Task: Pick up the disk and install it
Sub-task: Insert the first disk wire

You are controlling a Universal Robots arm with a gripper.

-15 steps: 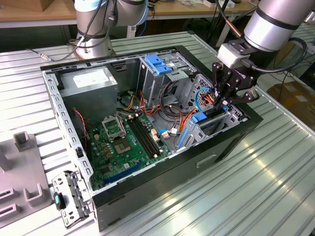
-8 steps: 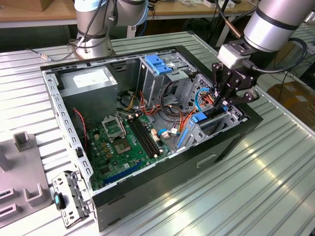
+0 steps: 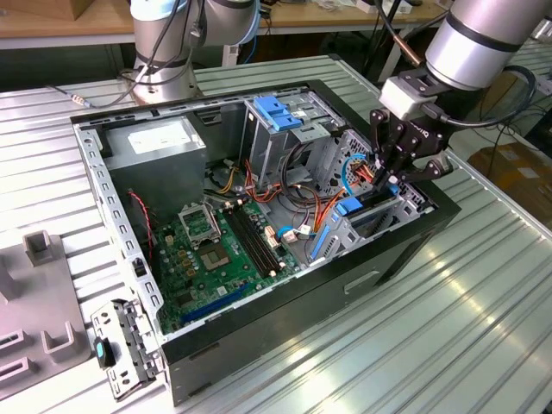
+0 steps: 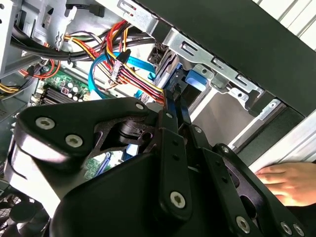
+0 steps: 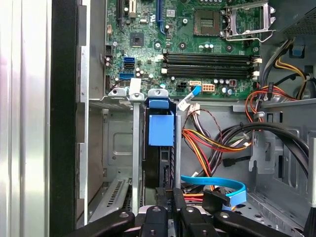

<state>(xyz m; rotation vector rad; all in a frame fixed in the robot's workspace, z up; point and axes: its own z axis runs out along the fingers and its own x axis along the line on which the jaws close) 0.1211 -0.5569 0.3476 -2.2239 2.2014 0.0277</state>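
Claw [image 3: 390, 177] at disk [image 5: 161, 129] — seated in bay.

disk [image 5: 159, 148] mostly hidden inside its bay, claw [image 3: 387, 177] tips hidden among cables, hand [image 4: 289, 181] cut off by edge

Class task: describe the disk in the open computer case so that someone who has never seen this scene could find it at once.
Start at the open computer case on the slatted table, then go to the metal drive bay at its front end, under the tool. The disk stands on edge in that bay; its blue plastic tab distinguishes it from the bare metal dividers.
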